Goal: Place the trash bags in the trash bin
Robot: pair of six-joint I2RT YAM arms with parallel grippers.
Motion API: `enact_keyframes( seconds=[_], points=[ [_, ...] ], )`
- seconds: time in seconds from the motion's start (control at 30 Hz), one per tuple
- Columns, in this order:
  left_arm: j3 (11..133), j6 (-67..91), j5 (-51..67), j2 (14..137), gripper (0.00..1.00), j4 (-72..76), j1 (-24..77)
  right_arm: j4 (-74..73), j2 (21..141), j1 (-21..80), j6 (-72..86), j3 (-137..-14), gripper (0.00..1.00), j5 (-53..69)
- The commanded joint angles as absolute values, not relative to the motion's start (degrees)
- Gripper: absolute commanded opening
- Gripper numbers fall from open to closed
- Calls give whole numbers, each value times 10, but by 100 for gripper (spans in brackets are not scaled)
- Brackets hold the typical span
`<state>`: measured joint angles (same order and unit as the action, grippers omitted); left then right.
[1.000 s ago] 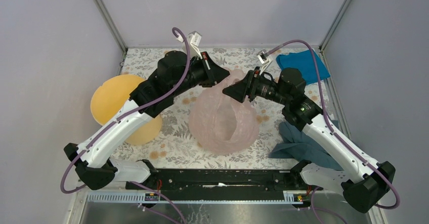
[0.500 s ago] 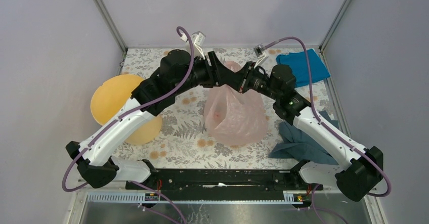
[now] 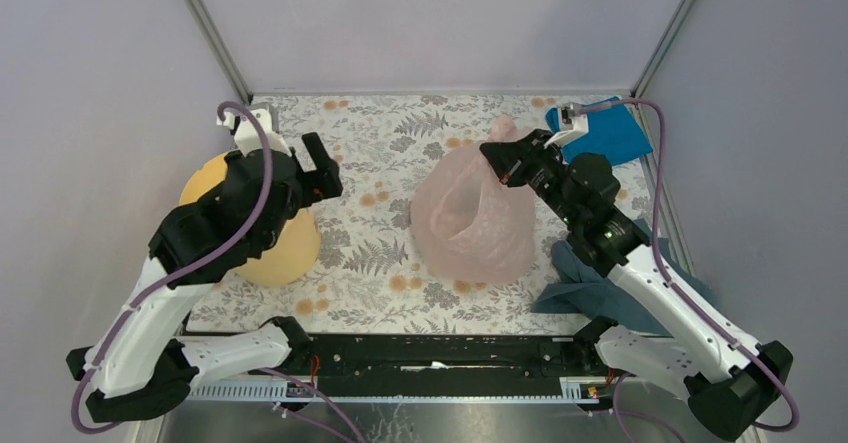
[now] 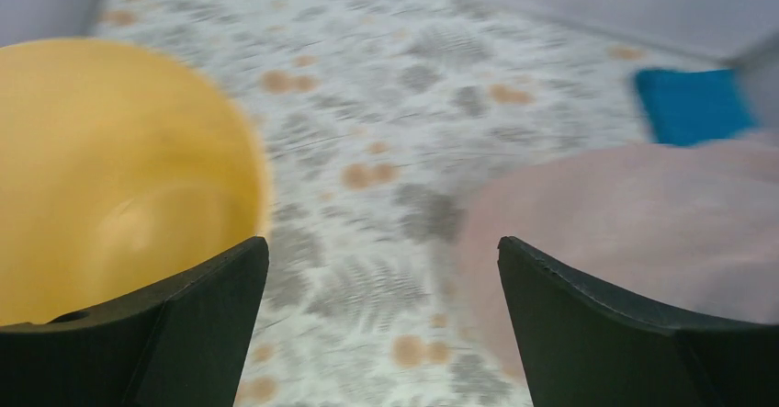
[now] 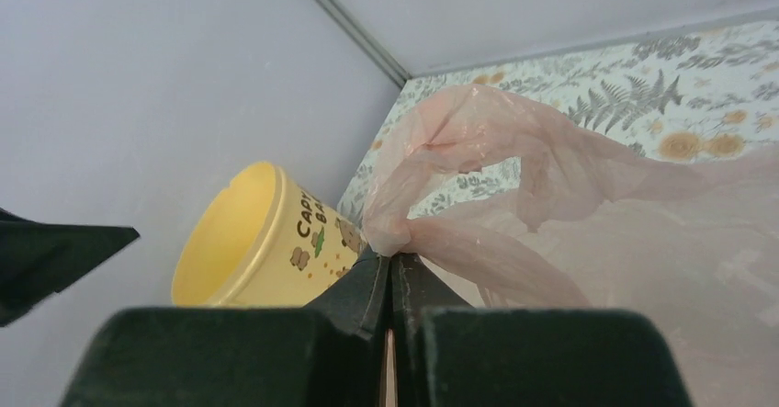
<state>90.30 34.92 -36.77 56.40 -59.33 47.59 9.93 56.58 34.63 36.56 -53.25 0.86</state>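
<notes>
Wide open and holding nothing, the left claw (image 3: 318, 166) hangs near the counter's left edge, just by the rim of the yellow bin (image 3: 212, 191). The bin stands upright with its mouth clear.

Toward the middle, nearer the right side, the pink bag (image 3: 470, 221) sags with its bottom resting on the counter, well apart from the bin. The right claw (image 5: 393, 265) is pinched tight on a gathered twist of film at the bag's top.

That bag looks feather-light, limp and crinkly. I'd guess it will billow and drag rather than swing, and the thin film could slip or tear, so the bunched top is the sensible place to hold it.

A leaf-and-flower patterned sheet (image 3: 380, 263) covers the counter. A bright blue cloth (image 3: 612, 135) lies at the far right corner, and a grey-blue cloth (image 3: 588, 285) is crumpled along the right edge. Plain pale walls (image 3: 450, 23) close the space in.
</notes>
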Motion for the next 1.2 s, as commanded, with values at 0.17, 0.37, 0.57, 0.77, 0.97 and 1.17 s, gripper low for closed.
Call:
enact_keyframes(
  seconds=[0.17, 0.37, 0.57, 0.77, 0.97, 1.17],
  points=[
    [842, 431, -553, 697, 99, -768, 380, 69, 517, 350, 334, -545, 0, -44],
    [768, 342, -409, 688, 96, -616, 313, 39, 485, 350, 315, -549, 0, -51],
    [760, 317, -386, 711, 64, -601, 311, 17, 464, 349, 296, -565, 0, -59],
    [777, 276, -324, 703, 23, -579, 311, 13, 448, 350, 279, -579, 0, -67],
    [818, 301, -232, 707, 12, -572, 324, 5, 433, 350, 266, -587, 0, -77],
    [880, 382, -230, 752, 11, -524, 485, 4, 418, 349, 252, -593, 0, -93]
  ],
)
